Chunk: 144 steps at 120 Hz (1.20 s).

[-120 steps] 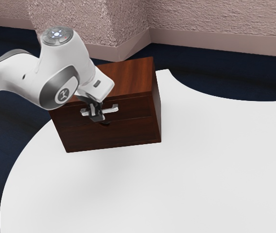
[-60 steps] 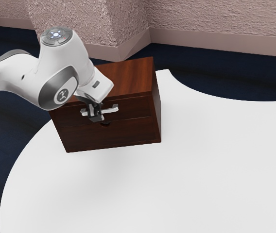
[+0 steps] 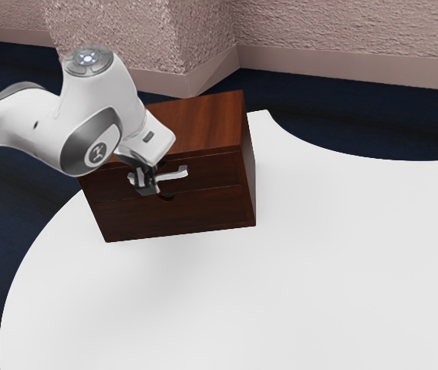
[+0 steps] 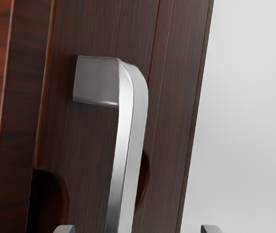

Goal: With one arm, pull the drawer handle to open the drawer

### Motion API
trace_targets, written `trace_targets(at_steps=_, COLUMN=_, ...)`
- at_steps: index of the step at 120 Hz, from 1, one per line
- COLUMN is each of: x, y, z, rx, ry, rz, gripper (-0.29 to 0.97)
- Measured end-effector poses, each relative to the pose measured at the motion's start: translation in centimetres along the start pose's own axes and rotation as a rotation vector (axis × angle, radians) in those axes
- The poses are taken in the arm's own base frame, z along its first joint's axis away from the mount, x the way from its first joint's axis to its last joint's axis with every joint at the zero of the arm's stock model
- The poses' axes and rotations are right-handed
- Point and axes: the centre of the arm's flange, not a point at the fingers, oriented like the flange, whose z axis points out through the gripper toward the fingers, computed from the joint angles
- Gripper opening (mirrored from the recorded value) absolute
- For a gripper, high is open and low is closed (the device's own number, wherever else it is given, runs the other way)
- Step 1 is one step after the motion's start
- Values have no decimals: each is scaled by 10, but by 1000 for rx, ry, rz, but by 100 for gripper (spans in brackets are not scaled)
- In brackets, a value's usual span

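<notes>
1. My arm (image 3: 88, 116) comes in from the exterior view's left and bends down in front of a dark wooden cabinet (image 3: 203, 123).
2. The cabinet stands on the white counter (image 3: 281, 293), close to the counter's far edge at the exterior view's left.
3. The drawer (image 3: 215, 168) is the upper of the two panels on the cabinet's front. From the exterior view its face looks level with the panel below it, so I see no gap showing it pulled out.
4. The drawer handle (image 3: 171, 175) is a silvery bar that runs across the drawer front and stands off the wood on short posts.
5. My tool (image 3: 148, 183) sits at the end of the handle nearer the exterior view's left, with its black fingers pointing at the drawer face.
6. In the wrist view the handle (image 4: 128, 145) runs up the middle, with its bent end fixed to the wood.
7. My two fingertips (image 4: 64, 228) stand one on each side of the bar, and wood shows between each tip and the metal.
8. The tool is therefore released: it straddles the handle without pinching it.
9. Beyond the cabinet's edge the wrist view shows the pale counter (image 4: 254, 121).
</notes>
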Motion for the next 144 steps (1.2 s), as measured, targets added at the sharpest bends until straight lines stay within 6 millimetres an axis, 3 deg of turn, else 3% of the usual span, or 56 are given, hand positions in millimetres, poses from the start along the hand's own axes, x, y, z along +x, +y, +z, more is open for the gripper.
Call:
trace_targets(at_steps=34, x=7, y=4, z=1, rx=-4, ry=3, rz=14, gripper=24)
trace_targets(at_steps=66, x=3, y=12, z=-5, rx=-14, ry=11, rz=16, gripper=10)
trace_targets(at_steps=109, x=-19, y=34, z=-15, rx=-50, ry=24, rz=9, gripper=6)
trace_targets(at_steps=144, x=-12, y=58, z=-28, rx=-61, ry=50, rz=35, gripper=7)
